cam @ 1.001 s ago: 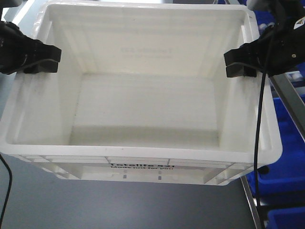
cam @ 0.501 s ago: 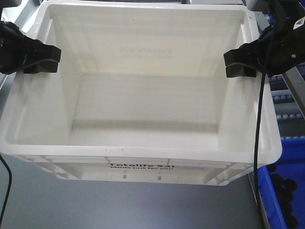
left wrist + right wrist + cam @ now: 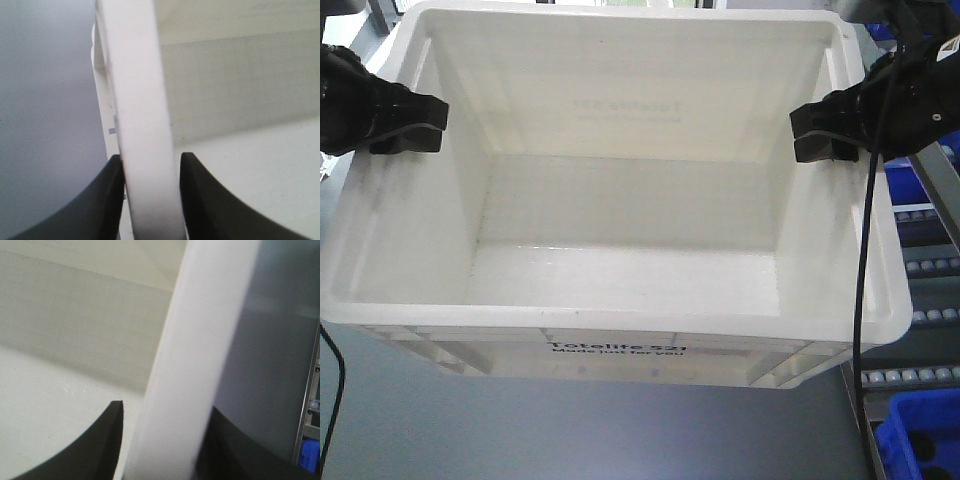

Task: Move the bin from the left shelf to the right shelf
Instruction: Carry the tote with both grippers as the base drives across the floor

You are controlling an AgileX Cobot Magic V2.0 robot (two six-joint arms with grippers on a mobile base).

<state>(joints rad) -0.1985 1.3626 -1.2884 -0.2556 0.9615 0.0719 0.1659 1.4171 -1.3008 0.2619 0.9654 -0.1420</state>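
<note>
Mid-carry. One white bin [image 3: 620,230], empty, "Totelife 521" print on the near wall, hangs between the two claws over grey floor [image 3: 570,440]; no shelf shows under it. Left claw [image 3: 408,125] is clamped on the bin's left rim; in the left wrist view its two jaws sit tight on either side of the rim wall. Right claw [image 3: 820,135] is clamped on the right rim in the same way, one jaw inside the bin and one outside.

Progress, judged: pickup looks done and the bin is off the left shelf and in transit. Left to do: bring it over the right shelf, set it down, let go with both claws.

Count: 1 white bin, 2 claws, 1 roller shelf rack [image 3: 930,270] at the right edge, 1 clear blue bin [image 3: 915,450] at lower right. There is a second blue patch behind the right arm; can't tell if it is a bin.
</note>
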